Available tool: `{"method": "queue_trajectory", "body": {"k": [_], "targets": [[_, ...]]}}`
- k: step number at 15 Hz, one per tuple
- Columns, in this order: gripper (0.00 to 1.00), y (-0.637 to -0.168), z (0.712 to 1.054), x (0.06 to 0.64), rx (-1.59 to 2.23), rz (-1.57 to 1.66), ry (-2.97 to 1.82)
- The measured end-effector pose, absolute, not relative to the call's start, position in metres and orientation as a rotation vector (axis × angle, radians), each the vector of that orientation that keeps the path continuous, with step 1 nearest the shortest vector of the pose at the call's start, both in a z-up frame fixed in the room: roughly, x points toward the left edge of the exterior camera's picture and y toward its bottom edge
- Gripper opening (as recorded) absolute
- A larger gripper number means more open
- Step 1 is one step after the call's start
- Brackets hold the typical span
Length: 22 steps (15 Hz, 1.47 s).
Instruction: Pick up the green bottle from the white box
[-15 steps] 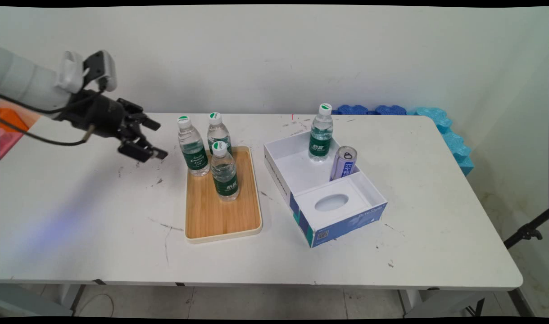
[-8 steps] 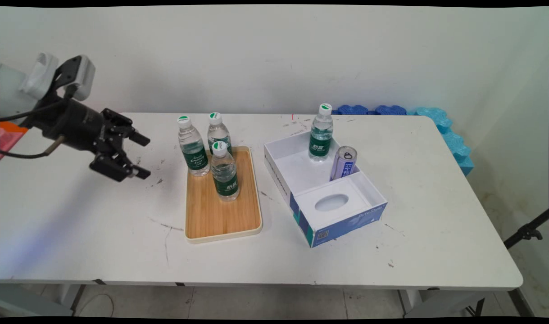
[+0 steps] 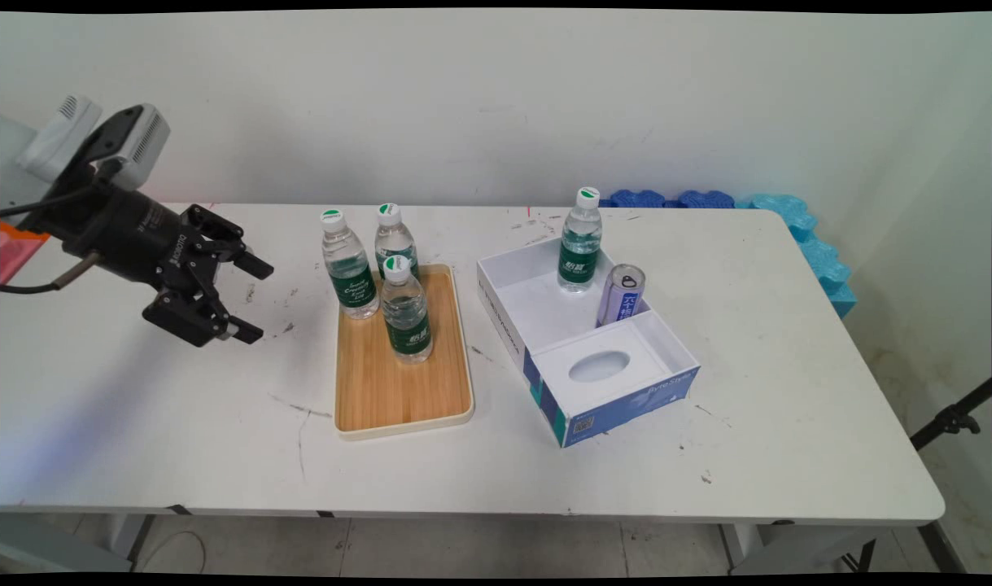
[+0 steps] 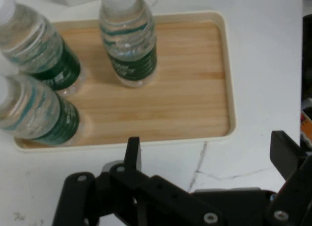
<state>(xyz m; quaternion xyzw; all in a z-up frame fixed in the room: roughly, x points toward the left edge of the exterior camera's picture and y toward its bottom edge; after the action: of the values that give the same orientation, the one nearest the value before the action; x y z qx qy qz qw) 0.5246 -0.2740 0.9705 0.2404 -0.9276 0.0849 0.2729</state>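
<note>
We are holding our gripper wide open and empty at the left, near the bottles on the wooden tray.

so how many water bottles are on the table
4: three stand upright on the wooden tray, at back left, back right and in front; one stands in the white box.

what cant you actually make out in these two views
- Back bottle on the wooden tray, main view: its lower part is hidden behind the front bottle.
- Can in the white box, main view: its base is hidden by the box's inner wall, and its label is too small to read.
- Two bottles at the left, hand view: their tops are cut off by the edge.
- Gripper, open: the main view's left edge cuts off the arm behind it.
</note>
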Motion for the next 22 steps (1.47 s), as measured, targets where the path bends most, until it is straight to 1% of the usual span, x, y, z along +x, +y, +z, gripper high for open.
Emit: {"method": "queue_trajectory", "body": {"k": [3,8,14,18,22], "targets": [[1.00,-0.279,0.976,0.518,0.624,0.205,-2.502],[1.00,-0.303,0.993,0.492,0.613,0.176,-2.490],[1.00,-0.353,1.023,0.445,0.605,0.192,-2.463],[1.00,-0.384,1.032,0.416,0.621,0.223,-2.446],[1.00,-0.417,1.028,0.384,0.656,0.259,-2.430]]}}
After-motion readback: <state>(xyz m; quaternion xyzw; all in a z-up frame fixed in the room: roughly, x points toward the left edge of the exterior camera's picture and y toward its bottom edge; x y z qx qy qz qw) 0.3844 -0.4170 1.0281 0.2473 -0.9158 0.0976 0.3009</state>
